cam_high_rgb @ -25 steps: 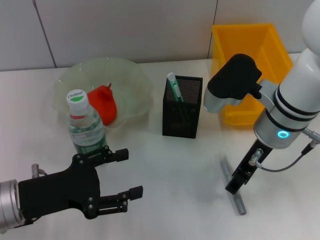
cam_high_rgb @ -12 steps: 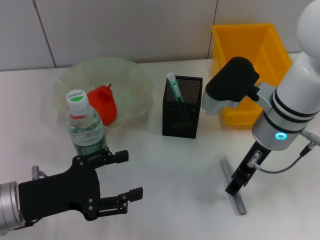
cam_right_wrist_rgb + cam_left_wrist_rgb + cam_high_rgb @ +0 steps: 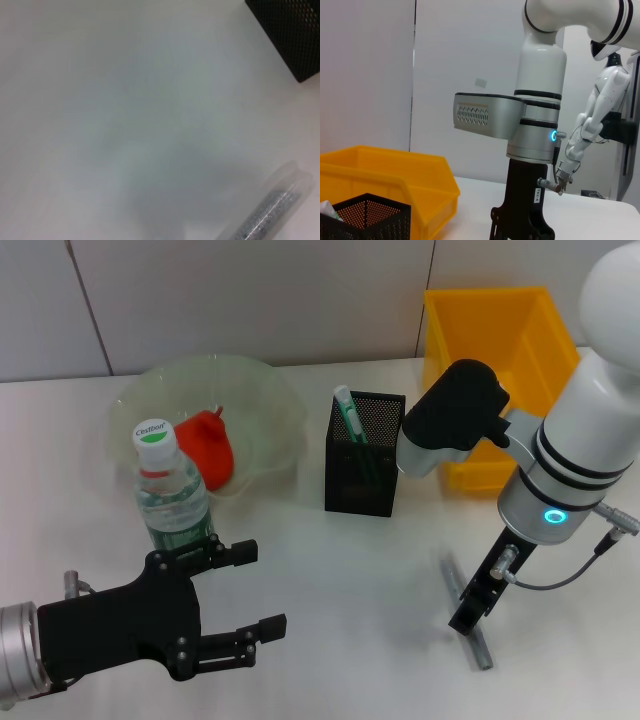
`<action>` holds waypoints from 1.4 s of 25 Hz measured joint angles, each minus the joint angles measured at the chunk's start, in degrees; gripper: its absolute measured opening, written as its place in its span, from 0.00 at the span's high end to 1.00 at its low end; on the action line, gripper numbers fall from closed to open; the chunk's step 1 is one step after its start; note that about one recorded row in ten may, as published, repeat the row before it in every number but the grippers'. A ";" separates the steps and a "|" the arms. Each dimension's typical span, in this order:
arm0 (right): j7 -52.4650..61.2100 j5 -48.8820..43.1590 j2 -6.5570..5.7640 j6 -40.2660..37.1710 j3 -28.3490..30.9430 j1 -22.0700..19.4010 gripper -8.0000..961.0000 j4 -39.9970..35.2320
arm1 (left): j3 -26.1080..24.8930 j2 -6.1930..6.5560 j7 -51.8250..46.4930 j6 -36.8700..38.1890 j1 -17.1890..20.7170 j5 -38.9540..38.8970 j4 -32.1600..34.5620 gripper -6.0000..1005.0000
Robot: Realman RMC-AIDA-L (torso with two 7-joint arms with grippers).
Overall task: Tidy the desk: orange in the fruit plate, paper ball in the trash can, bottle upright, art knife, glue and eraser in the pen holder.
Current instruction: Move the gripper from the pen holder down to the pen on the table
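Note:
The orange [image 3: 205, 448] lies in the pale green fruit plate [image 3: 268, 400]. The bottle [image 3: 170, 498] stands upright in front of the plate. The black mesh pen holder [image 3: 365, 462] holds a green-capped stick [image 3: 349, 412]. The grey art knife [image 3: 480, 645] lies flat on the table at the right and also shows in the right wrist view [image 3: 270, 215]. My right gripper [image 3: 470, 612] points down right at the knife's middle. My left gripper [image 3: 255, 590] is open and empty, above the table at the front left, just in front of the bottle. The paper ball and the eraser are out of view.
The yellow trash can [image 3: 500, 350] stands at the back right, behind my right arm; it also shows in the left wrist view [image 3: 380, 170]. The pen holder's corner [image 3: 290, 30] shows in the right wrist view. A white wall rises behind the table.
My right arm's upper part has swung a little to the left, while its gripper stays down at the knife. The knife and my left arm have not moved.

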 joint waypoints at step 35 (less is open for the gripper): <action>1.52 -0.08 0.07 1.07 -0.61 0.40 0.48 -2.37 | 0.00 0.00 0.14 0.09 -0.18 0.00 0.00 0.17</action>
